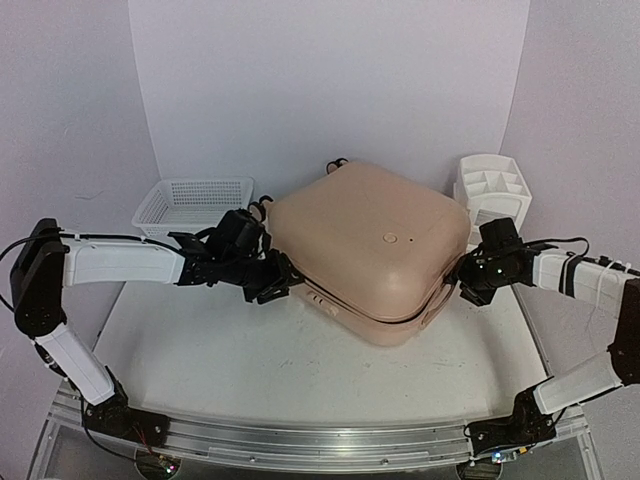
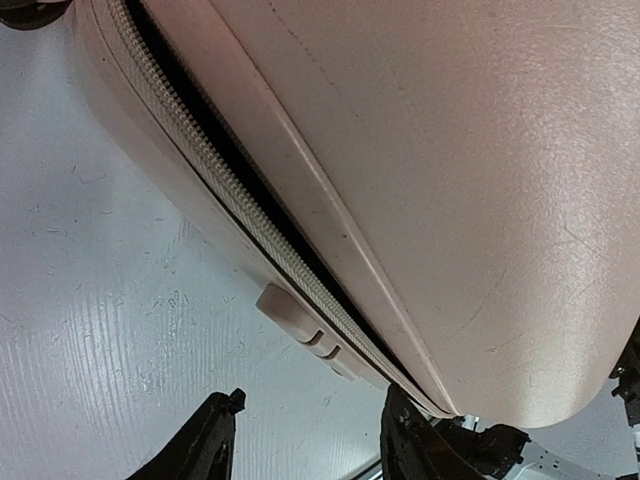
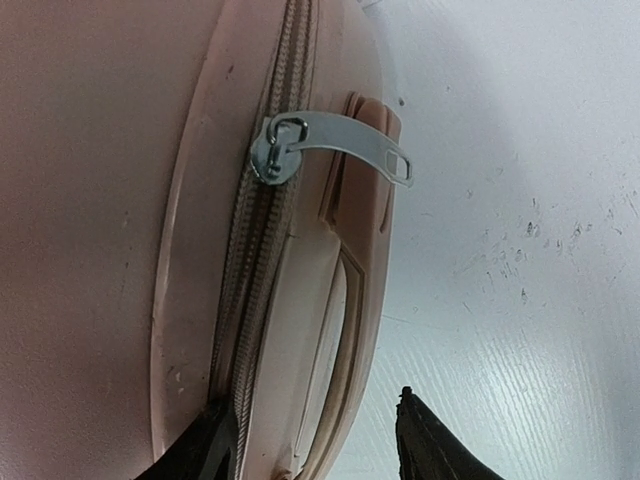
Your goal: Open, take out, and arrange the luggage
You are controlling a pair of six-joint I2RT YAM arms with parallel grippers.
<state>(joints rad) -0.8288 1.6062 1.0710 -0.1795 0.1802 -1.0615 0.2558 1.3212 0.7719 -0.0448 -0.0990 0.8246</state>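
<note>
Both left gripper (image 2: 312,425) and right gripper (image 3: 310,428) gape, gripping nothing. The luggage (image 1: 370,245) looks rigid and slick; pinching its zipper pull (image 3: 345,145) seems best.

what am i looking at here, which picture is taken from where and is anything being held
These are two robot arms bolted to a white table. The wide picture comes from a fixed camera above and behind them; the two close-ups come from cameras on their wrists. Between the arms lies a large peach-pink hard-shell suitcase, a dark gap showing along its zipper. Further back stand a white mesh plastic basket and a white plastic drawer organizer. The left gripper and right gripper are both open at the case's sides, the right one near the metal zipper pull. Nothing is held.
</note>
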